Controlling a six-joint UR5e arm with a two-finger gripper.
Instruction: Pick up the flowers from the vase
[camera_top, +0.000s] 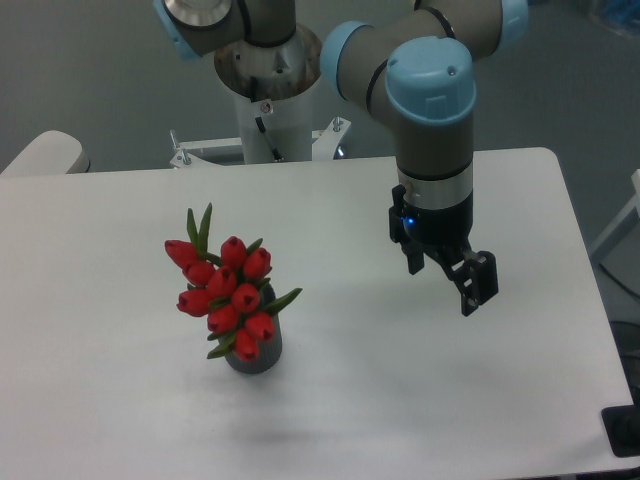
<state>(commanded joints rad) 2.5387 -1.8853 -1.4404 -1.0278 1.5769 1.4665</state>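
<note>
The flowers (226, 285), a tight bunch of red tulip buds with green pointed leaves, stand in the vase (258, 355), a small dark grey cylinder on the white table, left of centre. Only the vase's lower part shows below the buds. My gripper (447, 277) hangs above the table to the right of the bunch, well apart from it. Its two black fingers point down and stand apart with nothing between them.
The white table (120, 420) has its right edge near the gripper and its front edge at the bottom. The arm's base (275, 110) stands behind the table's far edge. A pale rounded object (45, 155) sits at the far left.
</note>
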